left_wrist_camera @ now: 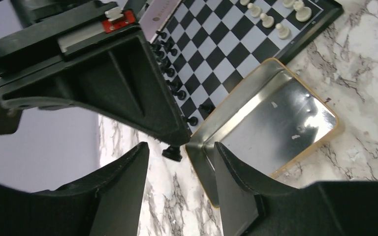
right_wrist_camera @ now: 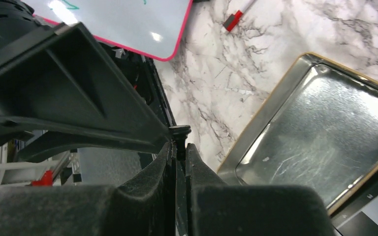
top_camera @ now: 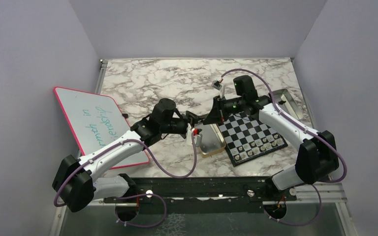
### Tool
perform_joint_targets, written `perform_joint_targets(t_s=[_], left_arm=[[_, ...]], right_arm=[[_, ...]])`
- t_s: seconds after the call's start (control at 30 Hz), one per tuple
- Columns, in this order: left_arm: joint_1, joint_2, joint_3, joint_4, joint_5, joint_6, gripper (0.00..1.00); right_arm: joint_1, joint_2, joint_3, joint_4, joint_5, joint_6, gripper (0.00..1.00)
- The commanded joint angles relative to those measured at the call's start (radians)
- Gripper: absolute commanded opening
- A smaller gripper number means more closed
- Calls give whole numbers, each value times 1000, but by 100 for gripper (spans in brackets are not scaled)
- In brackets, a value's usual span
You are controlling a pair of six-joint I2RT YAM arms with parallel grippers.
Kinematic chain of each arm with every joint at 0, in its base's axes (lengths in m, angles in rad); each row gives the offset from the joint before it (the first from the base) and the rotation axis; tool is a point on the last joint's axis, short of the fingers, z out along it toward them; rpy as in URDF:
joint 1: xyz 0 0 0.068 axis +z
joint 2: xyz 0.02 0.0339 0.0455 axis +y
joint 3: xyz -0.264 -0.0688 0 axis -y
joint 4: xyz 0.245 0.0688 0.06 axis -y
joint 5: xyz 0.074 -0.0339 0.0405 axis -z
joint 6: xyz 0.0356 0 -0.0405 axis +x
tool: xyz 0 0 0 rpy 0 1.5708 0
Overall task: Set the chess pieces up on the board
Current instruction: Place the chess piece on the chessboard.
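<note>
Right now the right hand [right_wrist_camera: 178, 147] is pinching a black chess piece [right_wrist_camera: 179, 131] above the surface [top_camera: 177, 78], just beside the gold tin [right_wrist_camera: 325, 123]; the left hand [left_wrist_camera: 181, 151] is hanging released around it, near the board [top_camera: 256, 130].

Marble tabletop [top_camera: 177, 78], white with grey veins. Pink-rimmed whiteboard [top_camera: 96, 123] at 9 o'clock, tilted, hanging over the table's left edge, with green handwriting on it. Gold-edged tin [top_camera: 211, 142] near centre, open side up, shiny inside with a few specks. Second metal tray [top_camera: 288, 101] at 2 o'clock, partly hidden. Red-capped marker [right_wrist_camera: 234, 20] on the marble just beside the whiteboard's corner. Plain pale walls at 9, 12 and 3.
</note>
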Motion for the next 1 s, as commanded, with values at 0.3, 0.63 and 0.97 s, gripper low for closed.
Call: perform_joint_targets(t_s=[0.3, 0.63, 0.97], left_arm=[[-28, 13, 45, -106, -27, 110, 43], [-28, 29, 53, -112, -34, 93, 36], [-28, 20, 56, -117, -56, 91, 36]], right_arm=[[63, -30, 26, -4, -25, 7, 2], [63, -63, 19, -26, -21, -21, 2], [64, -79, 9, -39, -3, -32, 2]])
